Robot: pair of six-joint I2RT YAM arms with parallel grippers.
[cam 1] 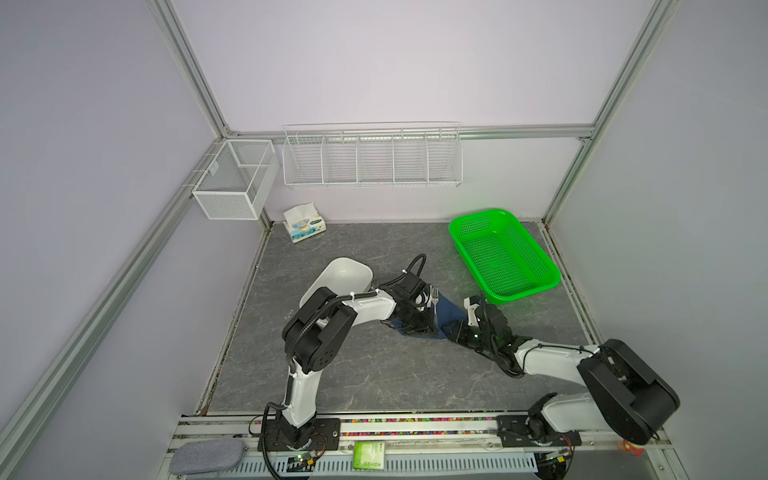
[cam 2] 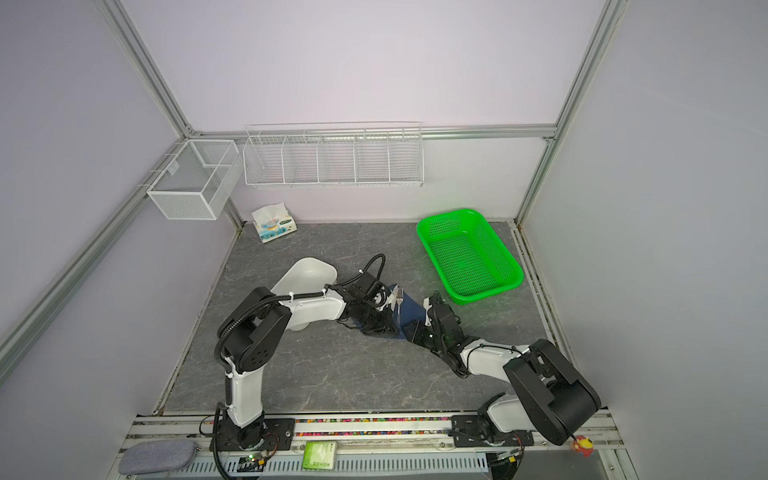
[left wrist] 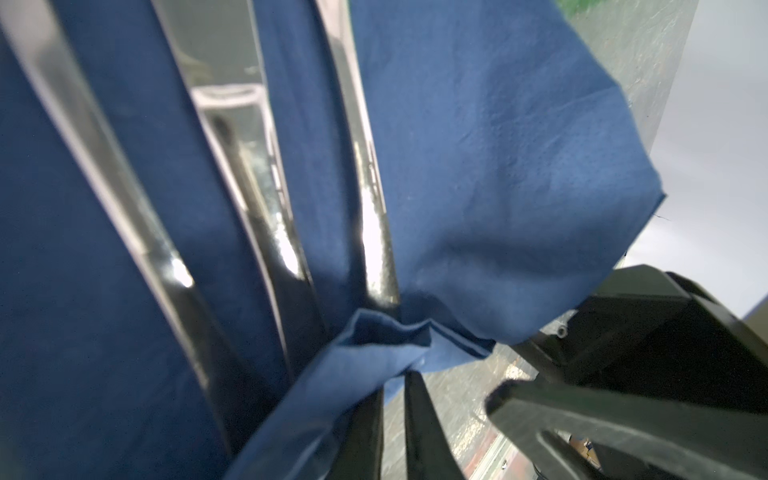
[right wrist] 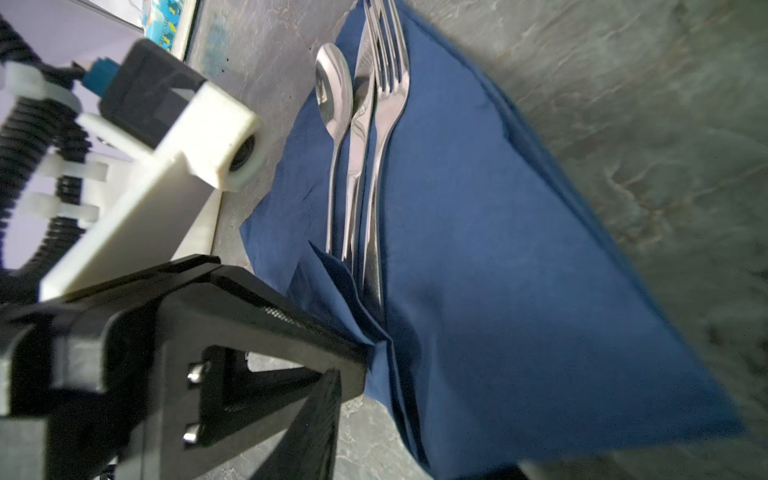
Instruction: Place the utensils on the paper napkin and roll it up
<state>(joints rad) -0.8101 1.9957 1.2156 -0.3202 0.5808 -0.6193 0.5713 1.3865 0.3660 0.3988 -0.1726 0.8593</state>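
The navy paper napkin (cam 1: 451,309) (cam 2: 411,309) lies mid-table between both arms. In the right wrist view the spoon (right wrist: 332,91), knife (right wrist: 360,124) and fork (right wrist: 388,95) lie side by side on the napkin (right wrist: 498,249), handles toward me. The fork's tines (cam 1: 434,296) show in both top views. My left gripper (cam 1: 419,326) (left wrist: 395,415) is shut on a folded-up corner of the napkin (left wrist: 498,166) by the handle ends. My right gripper (cam 1: 457,328) (right wrist: 415,457) sits at the napkin's near right edge, jaws apart around it, with bare table showing beside one finger (right wrist: 307,436).
A green mesh basket (cam 1: 505,255) stands at the back right, close to the napkin. A white tub (cam 1: 345,276) sits just behind the left arm. A tissue pack (cam 1: 304,222) is at the back left, and wire racks (cam 1: 372,156) hang on the wall.
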